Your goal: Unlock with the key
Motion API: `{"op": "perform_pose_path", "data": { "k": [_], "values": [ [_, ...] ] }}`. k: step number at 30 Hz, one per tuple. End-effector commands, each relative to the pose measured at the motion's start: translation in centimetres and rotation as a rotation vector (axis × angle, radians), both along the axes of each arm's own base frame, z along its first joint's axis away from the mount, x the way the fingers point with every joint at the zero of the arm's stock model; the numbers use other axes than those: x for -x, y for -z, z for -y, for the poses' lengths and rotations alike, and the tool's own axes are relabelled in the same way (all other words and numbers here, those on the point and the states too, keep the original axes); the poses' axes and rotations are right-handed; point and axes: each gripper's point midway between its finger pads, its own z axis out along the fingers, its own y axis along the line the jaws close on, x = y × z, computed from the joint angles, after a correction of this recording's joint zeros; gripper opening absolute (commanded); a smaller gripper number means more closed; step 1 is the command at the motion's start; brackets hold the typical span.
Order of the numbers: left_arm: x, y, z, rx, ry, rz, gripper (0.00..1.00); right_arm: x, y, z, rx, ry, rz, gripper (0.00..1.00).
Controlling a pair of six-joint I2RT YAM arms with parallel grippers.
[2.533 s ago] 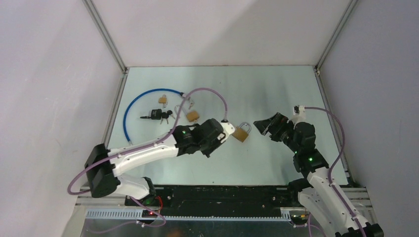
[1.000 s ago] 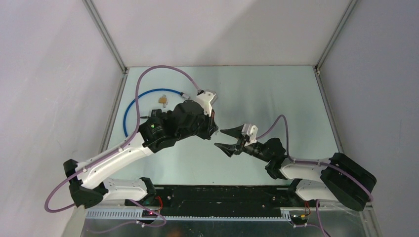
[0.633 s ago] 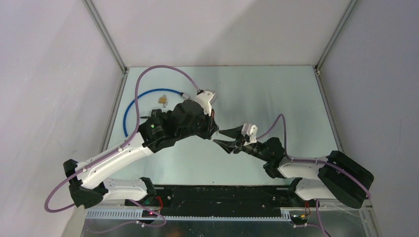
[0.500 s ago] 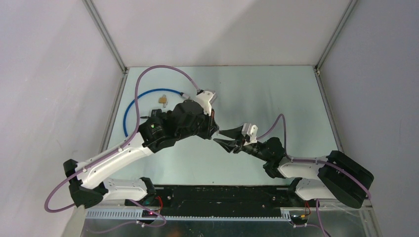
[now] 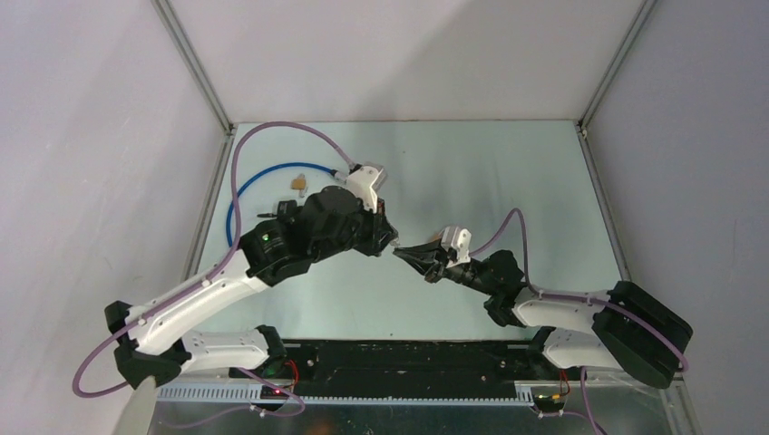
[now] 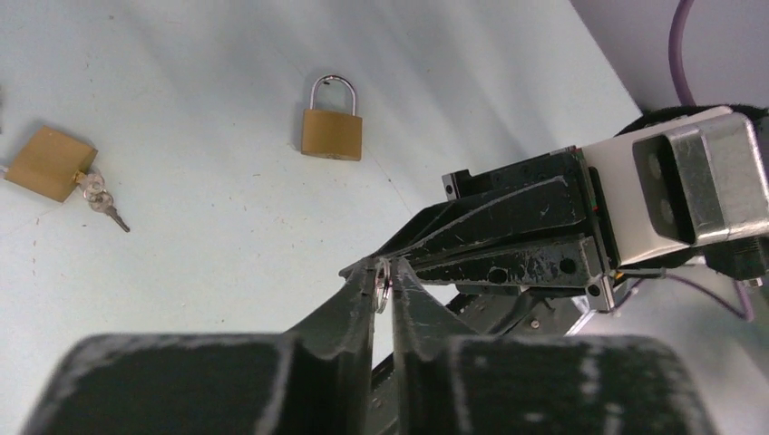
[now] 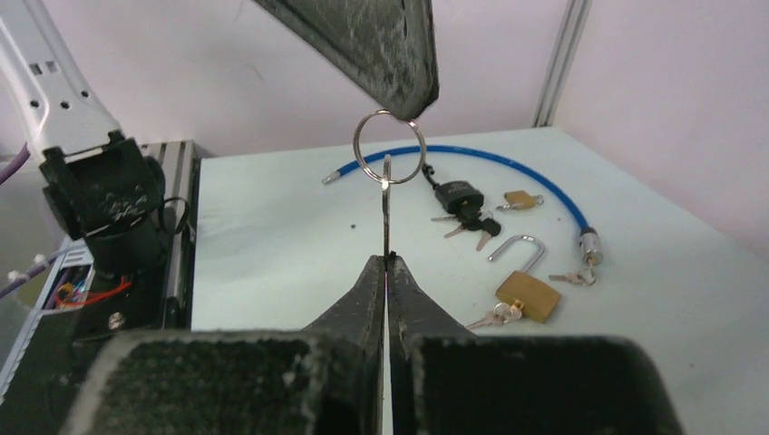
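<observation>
A small key (image 7: pixel 386 208) on a wire ring (image 7: pixel 388 148) hangs in mid-air above the table, between the two grippers. My right gripper (image 7: pixel 387 258) is shut on the key's blade, with the ring standing above its tips. The left gripper (image 6: pixel 383 272) meets it tip to tip. Its jaws stand a narrow gap apart, with the ring (image 6: pixel 383 288) between their tips. From above, both grippers (image 5: pixel 397 247) touch near the table's middle. A brass padlock (image 6: pixel 332 132) with a closed shackle lies alone below, mostly hidden under my right wrist in the top view.
A second brass padlock (image 7: pixel 528 292) with its own keys (image 7: pixel 494 314) lies nearby. Behind it lie a blue cable lock (image 7: pixel 508 168) with a silver head (image 7: pixel 458 195) and a tiny padlock (image 7: pixel 520 198). The blue cable (image 5: pixel 263 172) curves along the far left of the table.
My right gripper moved in to the left one's tips and closed on the key. The left jaws have eased slightly apart, and the left arm shifted a little left.
</observation>
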Motion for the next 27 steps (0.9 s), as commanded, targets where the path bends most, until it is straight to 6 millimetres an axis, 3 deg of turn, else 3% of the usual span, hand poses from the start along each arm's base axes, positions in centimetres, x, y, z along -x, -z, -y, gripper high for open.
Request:
{"op": "perform_pose_path", "data": {
  "k": [1,3,5,7,8,9,10,11,12,16,21,22,27],
  "values": [
    [-0.6,-2.0,-1.7,0.06,-0.057,0.071,0.19,0.8,-1.0,0.0,0.028,-0.041,0.008,0.0],
    [-0.6,-1.7,-2.5,0.058,-0.069,0.075,0.21,1.0,-0.4,0.2,0.07,-0.041,-0.022,0.0],
    [-0.6,-1.4,-3.2,0.053,-0.07,0.084,0.31,1.3,0.3,0.6,0.126,-0.044,-0.055,0.0],
    [-0.5,-1.2,-3.8,0.038,-0.067,0.102,0.48,1.5,0.9,0.9,0.188,-0.052,-0.098,0.0],
    [-0.4,-1.2,-4.2,0.035,-0.062,0.113,0.58,1.4,0.2,0.8,0.197,-0.06,-0.098,0.0],
    [-0.4,-1.2,-4.4,0.018,-0.045,0.137,0.62,1.7,1.2,1.2,0.25,-0.065,-0.143,0.0],
    [-0.2,-1.3,-4.7,0.015,-0.033,0.15,0.67,1.7,0.4,1.2,0.256,-0.074,-0.144,0.0],
    [0.1,-1.4,-4.8,0.006,0.0,0.171,0.68,2.0,1.7,1.6,0.314,-0.079,-0.194,0.0],
    [0.3,-1.3,-4.8,-0.001,0.018,0.179,0.7,1.9,0.7,1.5,0.32,-0.081,-0.194,0.0],
    [1.4,-0.6,-3.8,-0.025,0.152,0.19,0.71,3.1,1.6,2.6,0.475,-0.104,-0.333,0.0],
    [3.2,1.3,-1.2,0.003,0.355,0.156,0.67,4.9,1.7,4.3,0.605,-0.146,-0.484,0.0],
    [3.1,1.0,-0.9,0.026,0.366,0.165,0.66,5.4,2.5,4.8,0.646,-0.155,-0.53,0.0],
    [4.1,2.2,0.9,0.086,0.476,0.125,0.62,6.3,1.8,5.4,0.7,-0.182,-0.594,0.0]
  ]
}}
